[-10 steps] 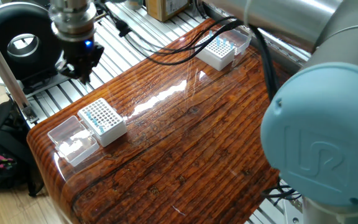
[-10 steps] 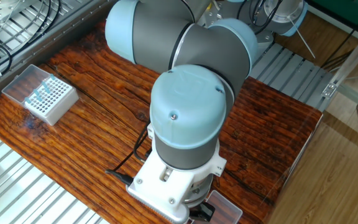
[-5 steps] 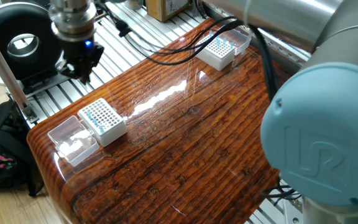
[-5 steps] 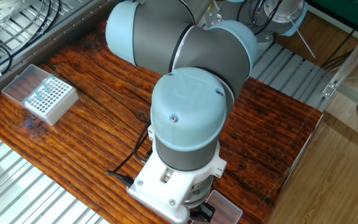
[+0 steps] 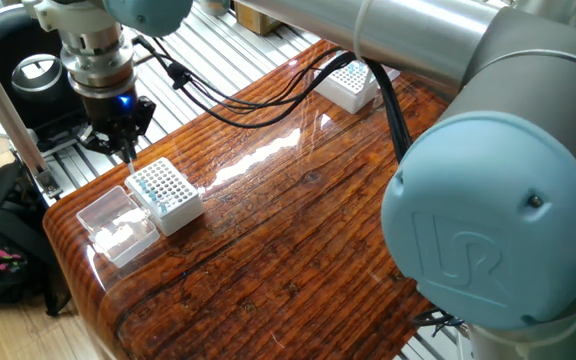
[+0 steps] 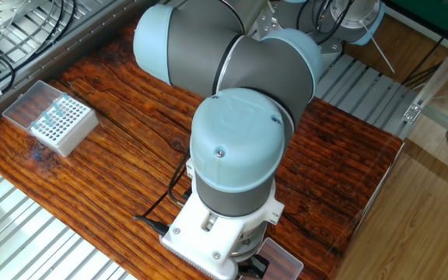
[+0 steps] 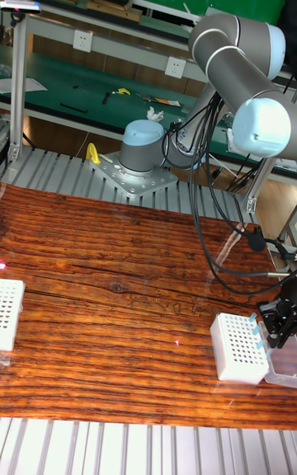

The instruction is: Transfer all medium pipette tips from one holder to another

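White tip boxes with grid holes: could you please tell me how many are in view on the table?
2. One box sits near the table's corner, just below the end effector; the other box sits at the far end, partly hidden behind the arm.

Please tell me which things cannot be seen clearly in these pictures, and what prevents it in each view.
- Gripper: the jaws are small and dark in one fixed view, but a tip can be seen held in them; in the other fixed view the arm hides it.
- Near white box: hidden by the arm in the other fixed view.
- Far white box: cut off by the left edge in the tall fixed view.
- Medium pipette tips: too small to count.
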Tool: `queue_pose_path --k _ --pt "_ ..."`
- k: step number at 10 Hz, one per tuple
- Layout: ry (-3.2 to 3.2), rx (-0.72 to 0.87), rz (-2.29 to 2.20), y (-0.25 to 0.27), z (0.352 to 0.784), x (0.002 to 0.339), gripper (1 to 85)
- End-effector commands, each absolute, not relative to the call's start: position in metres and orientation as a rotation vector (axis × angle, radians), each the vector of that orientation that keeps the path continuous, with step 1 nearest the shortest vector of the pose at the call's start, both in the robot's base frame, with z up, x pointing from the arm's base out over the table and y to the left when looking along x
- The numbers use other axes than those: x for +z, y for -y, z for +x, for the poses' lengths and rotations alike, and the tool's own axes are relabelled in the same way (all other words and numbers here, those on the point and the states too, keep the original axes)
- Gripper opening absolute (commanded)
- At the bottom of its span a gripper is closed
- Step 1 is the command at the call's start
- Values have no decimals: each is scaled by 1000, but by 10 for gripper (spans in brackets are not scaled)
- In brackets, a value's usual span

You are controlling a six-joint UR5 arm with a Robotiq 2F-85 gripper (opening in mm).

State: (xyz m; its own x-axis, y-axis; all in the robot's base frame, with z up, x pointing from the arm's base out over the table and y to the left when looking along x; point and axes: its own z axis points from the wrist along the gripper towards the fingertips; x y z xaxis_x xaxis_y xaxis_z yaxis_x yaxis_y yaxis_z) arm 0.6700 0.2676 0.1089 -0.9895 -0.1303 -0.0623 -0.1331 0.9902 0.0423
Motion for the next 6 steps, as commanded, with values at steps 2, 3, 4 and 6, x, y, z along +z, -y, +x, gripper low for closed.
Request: queue_pose_path --k 2,3,4,6 --pt "-3076 86 -191 -269 671 106 13" --pt "-3076 86 -191 -269 671 104 13" --pt "-3078 81 -201 -268 671 104 13" --pt "-3085 96 -213 -272 668 105 53"
